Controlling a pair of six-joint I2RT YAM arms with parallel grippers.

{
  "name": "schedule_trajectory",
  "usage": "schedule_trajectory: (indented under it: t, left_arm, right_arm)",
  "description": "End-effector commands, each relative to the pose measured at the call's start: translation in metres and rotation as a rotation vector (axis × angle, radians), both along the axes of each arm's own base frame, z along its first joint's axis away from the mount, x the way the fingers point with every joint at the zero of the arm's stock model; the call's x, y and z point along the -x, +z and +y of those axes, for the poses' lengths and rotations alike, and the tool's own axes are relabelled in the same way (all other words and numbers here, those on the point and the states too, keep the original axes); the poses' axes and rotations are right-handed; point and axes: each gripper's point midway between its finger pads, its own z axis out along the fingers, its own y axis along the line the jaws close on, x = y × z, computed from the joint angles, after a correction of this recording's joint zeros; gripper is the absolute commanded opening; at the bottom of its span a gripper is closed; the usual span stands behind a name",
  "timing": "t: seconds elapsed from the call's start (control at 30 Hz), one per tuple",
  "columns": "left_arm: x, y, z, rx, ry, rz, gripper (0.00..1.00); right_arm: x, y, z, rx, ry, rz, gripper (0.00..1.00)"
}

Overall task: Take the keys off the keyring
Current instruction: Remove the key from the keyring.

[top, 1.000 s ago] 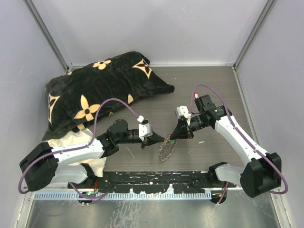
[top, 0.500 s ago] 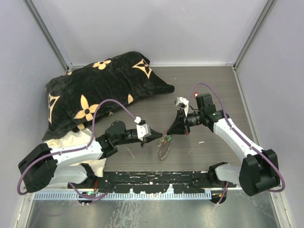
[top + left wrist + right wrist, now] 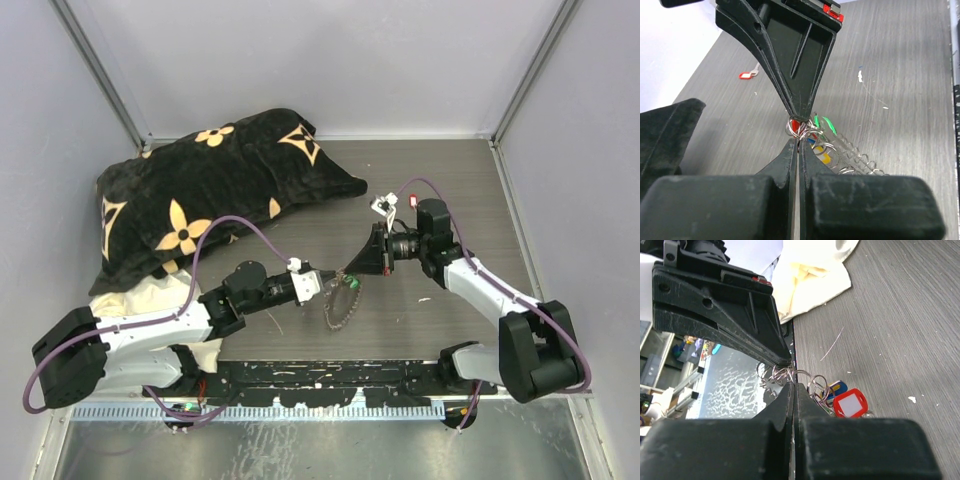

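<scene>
Near table [image 3: 450, 190] centre, left gripper [image 3: 335, 283] and right gripper [image 3: 353, 272] are both clamped tip-to-tip on the keyring [image 3: 338, 308], pair drifted toward 11 o'clock, ring trailing toward 6 o'clock, keys [image 3: 352, 286] still threaded, none off yet.

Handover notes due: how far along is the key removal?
Done: maybe one red-headed key lies loose on the table. In hand: left claw and right claw both pinch shut on the keyring where the keys bunch. Left: red, blue, green and yellow keys still hang there.
</scene>
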Motion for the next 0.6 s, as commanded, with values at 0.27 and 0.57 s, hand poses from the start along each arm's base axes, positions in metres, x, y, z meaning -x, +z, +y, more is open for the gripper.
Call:
schedule_trajectory:
  t: [0.27,0.57]
  left_arm:
    - [-0.002,0.006,0.001,-0.014,0.018,-0.083,0.00]
    - [0.004,0.000,0.018,0.012,0.047,-0.053,0.00]
  right_arm:
    - [-0.030,0.023,0.007,-0.097,-0.112,0.105,0.01]
    - [-0.026,0.036,0.005,-0.137,-0.124,0.048,0.01]
